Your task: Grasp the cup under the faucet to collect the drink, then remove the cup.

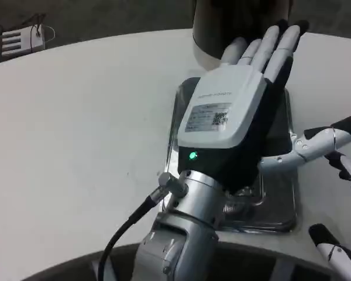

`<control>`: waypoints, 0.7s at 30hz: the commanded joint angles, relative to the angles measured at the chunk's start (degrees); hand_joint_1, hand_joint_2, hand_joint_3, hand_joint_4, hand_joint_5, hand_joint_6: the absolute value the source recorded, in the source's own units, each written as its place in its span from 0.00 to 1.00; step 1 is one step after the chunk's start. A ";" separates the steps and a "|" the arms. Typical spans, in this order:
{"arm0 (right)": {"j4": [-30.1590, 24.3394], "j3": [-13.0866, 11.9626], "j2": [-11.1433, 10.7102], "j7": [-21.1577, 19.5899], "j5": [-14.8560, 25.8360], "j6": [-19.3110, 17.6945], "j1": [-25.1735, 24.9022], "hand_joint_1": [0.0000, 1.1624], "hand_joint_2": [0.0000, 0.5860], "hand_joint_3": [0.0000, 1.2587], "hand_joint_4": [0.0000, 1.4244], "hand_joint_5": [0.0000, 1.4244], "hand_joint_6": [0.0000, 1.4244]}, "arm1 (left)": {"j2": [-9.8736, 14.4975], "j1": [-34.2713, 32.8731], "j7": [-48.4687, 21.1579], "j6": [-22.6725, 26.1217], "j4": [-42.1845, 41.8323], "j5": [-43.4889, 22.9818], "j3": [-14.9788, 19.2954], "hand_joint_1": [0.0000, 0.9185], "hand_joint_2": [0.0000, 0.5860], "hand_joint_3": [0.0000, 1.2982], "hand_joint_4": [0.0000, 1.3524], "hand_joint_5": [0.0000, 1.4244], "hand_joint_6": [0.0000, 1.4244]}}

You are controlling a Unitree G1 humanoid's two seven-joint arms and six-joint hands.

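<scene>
- Head view: the left robot hand [240, 93] is reaching forward over the middle of the white desk [76, 129], its white back facing up and its fingers [279, 44] extending straight and close together.
- The left robot hand is holding nothing that can be seen; its palm side is hidden.
- A green light is glowing at the wrist end of the left robot hand, and a black cable [126, 231] is running from the silver forearm [187, 234].
- Beneath the left robot hand a shiny metal drip tray [278, 208] is lying flat on the desk.
- At the far end of the tray a dark cylindrical dispenser base [207, 32] is standing, with the fingertips of the left robot hand just in front of it.
- The cup cannot be made out; the left robot hand is covering the area under the faucet.
- The right robot hand [333, 170] is showing at the right edge, its white and black fingers spreading apart and gripping nothing, one reaching toward the tray's right rim.
- A small white device [20, 40] with cables is lying at the far left, well apart from the tray.
</scene>
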 commanded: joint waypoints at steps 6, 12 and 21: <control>1.58 2.61 0.52 2.40 3.08 2.57 -3.32 0.29 0.56 0.03 0.07 0.11 0.19 | 0.31 1.08 -2.00 0.38 -0.90 0.92 -1.10 0.00 0.22 0.05 0.00 0.14 0.00; 2.17 3.85 0.81 2.98 3.82 4.14 -5.15 0.29 0.54 0.03 0.07 0.11 0.19 | 0.17 1.27 -2.23 0.82 -1.25 1.28 -1.35 0.00 0.22 0.05 0.00 0.14 0.00; 3.73 5.69 1.12 3.24 3.93 6.43 -8.58 0.32 0.52 0.01 0.05 0.10 0.19 | 0.06 1.91 -2.93 1.05 -2.54 2.10 -1.06 0.00 0.22 0.05 0.00 0.14 0.00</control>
